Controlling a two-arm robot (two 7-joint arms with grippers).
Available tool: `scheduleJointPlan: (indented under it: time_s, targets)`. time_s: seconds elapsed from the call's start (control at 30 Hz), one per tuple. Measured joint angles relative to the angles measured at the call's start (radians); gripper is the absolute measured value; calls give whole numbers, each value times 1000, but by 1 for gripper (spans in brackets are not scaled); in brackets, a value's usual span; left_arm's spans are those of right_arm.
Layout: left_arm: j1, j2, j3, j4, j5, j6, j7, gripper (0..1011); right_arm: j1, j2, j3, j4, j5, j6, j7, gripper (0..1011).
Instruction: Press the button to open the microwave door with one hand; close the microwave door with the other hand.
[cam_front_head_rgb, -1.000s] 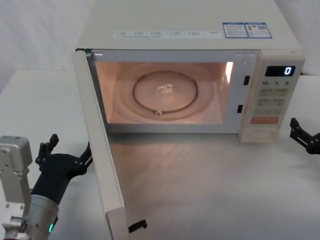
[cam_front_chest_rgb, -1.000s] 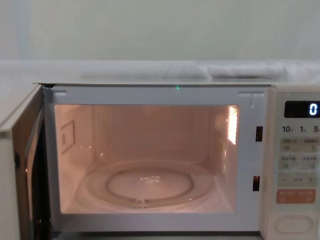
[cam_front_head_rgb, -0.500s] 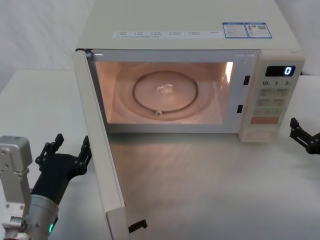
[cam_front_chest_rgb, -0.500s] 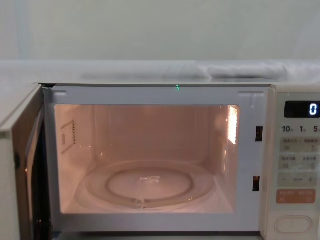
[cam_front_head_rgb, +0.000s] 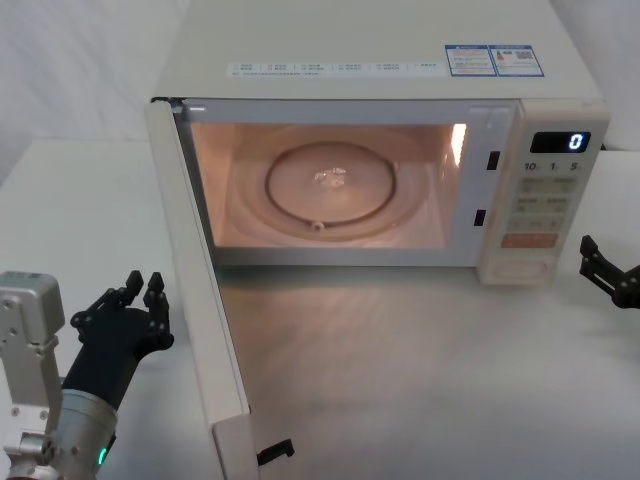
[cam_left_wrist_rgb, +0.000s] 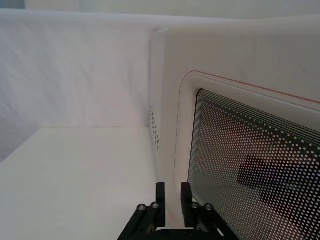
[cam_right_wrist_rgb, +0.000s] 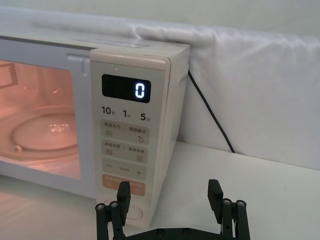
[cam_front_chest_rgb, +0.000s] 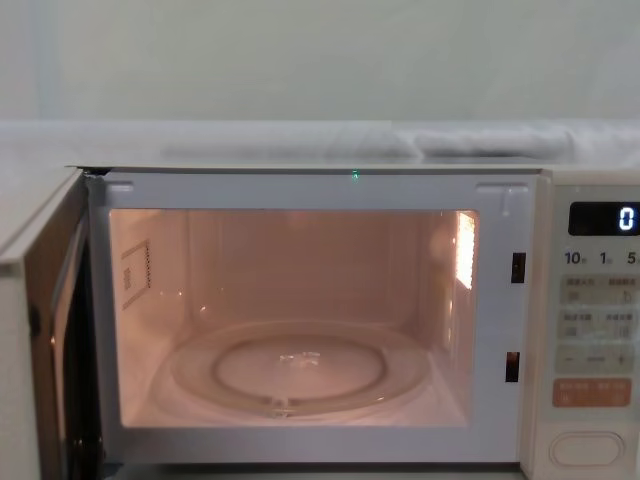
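One left pincer (cam_front_head_rgb: 140, 290) just beside microwave door (cam_front_head_rgb: 200, 300).

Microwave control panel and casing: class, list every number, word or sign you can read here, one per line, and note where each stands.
"0": on the black display of the microwave.
"10", "1", "5": in a row below the display, on the control panel.
"–" and "+": on the key above the orange key.
Small key captions and the top stickers: too small to read.
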Motion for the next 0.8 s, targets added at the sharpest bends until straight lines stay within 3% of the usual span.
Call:
scheduleJointPlan:
  time_s: [0.27,0.8]
  targets:
    - [0,0,0,0,0,0,0,0,0,0,0,0,0,0,0,1002]
    - [0,0,0,0,0,0,0,0,0,0,0,0,0,0,0,1002]
